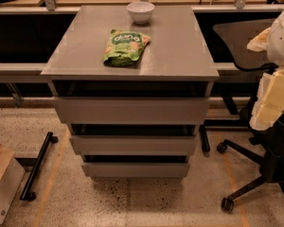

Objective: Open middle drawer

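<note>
Squarely ahead stands the grey cabinet (180, 51), its middle drawer (132, 144) second of three fronts, seemingly pushed in.
Probably rigid, smooth and handle-less: hook the top lip at the dark gap. The claw (273, 98) hangs far right, well apart; apart or together, I cannot tell.

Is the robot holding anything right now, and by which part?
Nothing that shows: its tool hangs at the right edge, apart from the middle drawer, the bowl and the bag.

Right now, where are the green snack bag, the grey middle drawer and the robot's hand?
green snack bag (126, 47): camera view, bag's middle.
grey middle drawer (132, 144): camera view, front panel's middle.
robot's hand (273, 98): camera view, right edge, pale body.
</note>
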### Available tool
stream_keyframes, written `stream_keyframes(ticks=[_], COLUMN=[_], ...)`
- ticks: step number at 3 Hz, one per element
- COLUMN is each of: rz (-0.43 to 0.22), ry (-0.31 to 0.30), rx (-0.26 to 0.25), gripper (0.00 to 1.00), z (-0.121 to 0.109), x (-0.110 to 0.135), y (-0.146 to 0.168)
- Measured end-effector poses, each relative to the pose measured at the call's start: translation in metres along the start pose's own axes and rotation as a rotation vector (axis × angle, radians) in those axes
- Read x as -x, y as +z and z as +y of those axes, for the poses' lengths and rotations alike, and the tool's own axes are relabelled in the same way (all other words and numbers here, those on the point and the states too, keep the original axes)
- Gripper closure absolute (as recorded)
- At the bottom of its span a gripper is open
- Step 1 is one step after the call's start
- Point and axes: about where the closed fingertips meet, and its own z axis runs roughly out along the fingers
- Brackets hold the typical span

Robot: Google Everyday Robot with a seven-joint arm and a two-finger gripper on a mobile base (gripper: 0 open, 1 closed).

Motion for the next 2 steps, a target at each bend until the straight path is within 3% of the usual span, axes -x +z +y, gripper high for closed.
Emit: stream_keyframes(ticks=[2], rz=[-0.010], ry=[-0.008], rx=[0.012], gripper=[0.00], z=[0.007], x=[-0.001], y=[0.018])
